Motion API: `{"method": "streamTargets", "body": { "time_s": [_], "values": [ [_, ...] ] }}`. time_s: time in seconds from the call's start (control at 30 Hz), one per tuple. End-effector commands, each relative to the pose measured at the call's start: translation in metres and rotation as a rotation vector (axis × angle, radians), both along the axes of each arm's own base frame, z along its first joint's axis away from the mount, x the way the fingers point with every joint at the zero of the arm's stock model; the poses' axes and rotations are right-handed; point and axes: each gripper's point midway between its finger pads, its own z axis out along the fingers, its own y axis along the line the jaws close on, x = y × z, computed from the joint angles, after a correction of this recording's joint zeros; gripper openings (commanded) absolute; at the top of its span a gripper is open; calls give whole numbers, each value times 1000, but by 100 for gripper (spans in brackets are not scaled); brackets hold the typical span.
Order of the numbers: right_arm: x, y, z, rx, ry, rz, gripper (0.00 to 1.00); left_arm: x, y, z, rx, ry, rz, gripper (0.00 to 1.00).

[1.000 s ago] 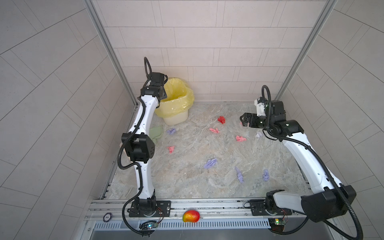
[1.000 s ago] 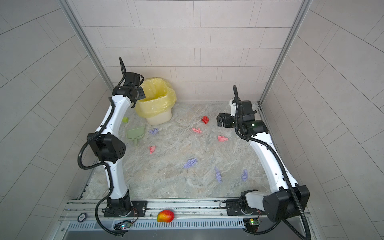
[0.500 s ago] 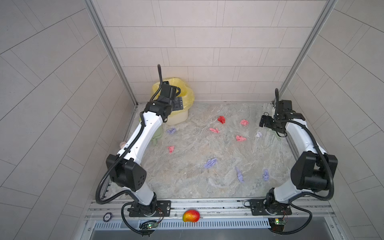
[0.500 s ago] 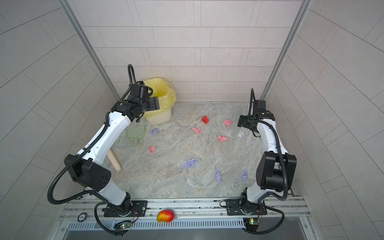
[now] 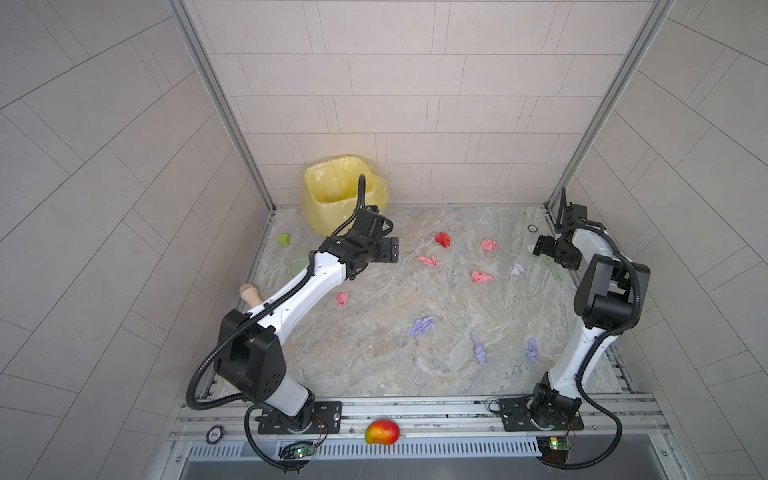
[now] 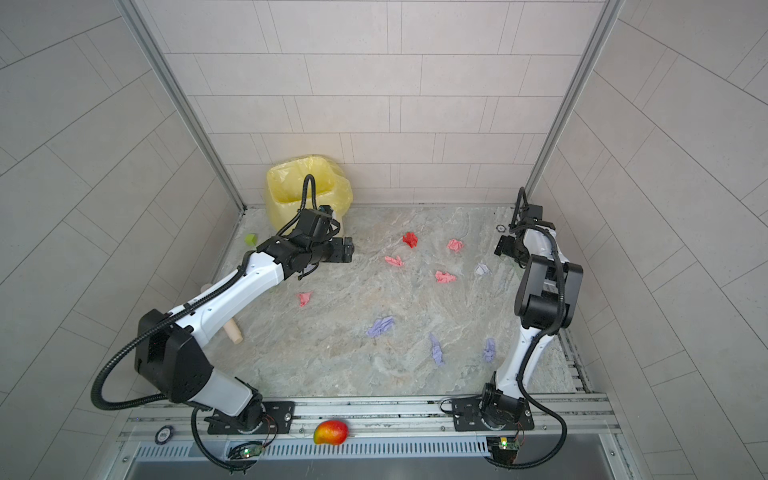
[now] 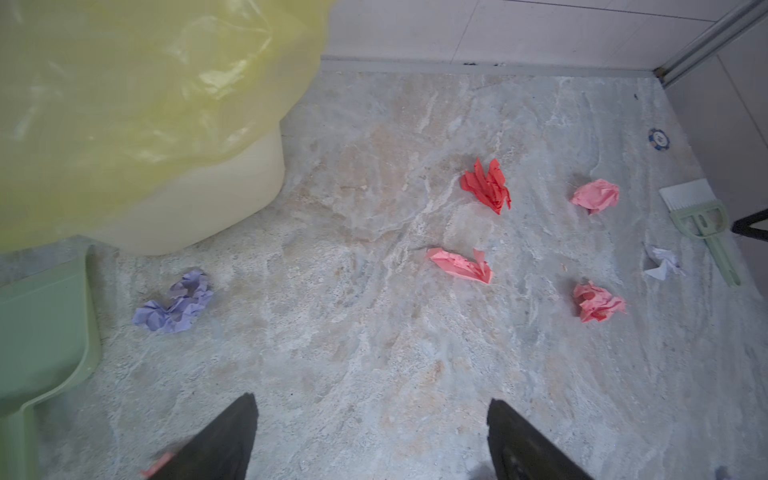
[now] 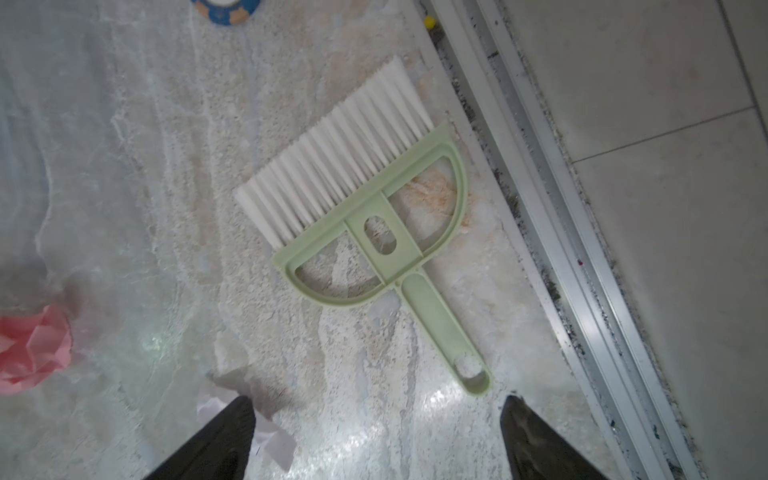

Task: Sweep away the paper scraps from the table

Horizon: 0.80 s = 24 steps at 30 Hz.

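Above the brush [image 8: 332, 162], right gripper [image 8: 376, 401] now.

I worked in a lab test booth: pale tiled walls [image 5: 415, 104] boxed in a marble-patterned table [image 5: 374, 353], and I stood bolted to a metal rail [image 5: 415, 411].

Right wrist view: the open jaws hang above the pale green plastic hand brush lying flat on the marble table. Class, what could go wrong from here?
1. The pale green plastic hand brush lies flat, its thin handle near the aluminium wall rail; the jaws might scrape the marble table or nudge it against the rail.
2. A pale crumpled paper scrap sits beside one jaw and could get pinched too.
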Motion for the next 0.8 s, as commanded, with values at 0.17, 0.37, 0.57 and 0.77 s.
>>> {"method": "streamTargets", "body": {
  "time_s": [0.17,0.37,0.57,0.77],
  "values": [
    [10,-30,-27,38,-28,-75,94,7,-16,14,-62,-41,-27,92],
    [11,-27,-48,98,-13,-71,93,7,-19,10,-59,-30,-26,92],
    [10,-19,-54,138,-2,-68,91,9,-23,8,-53,-25,-20,92],
    [-2,-12,-57,159,42,-63,89,14,-25,7,-50,-22,-20,92]
  ]
}}
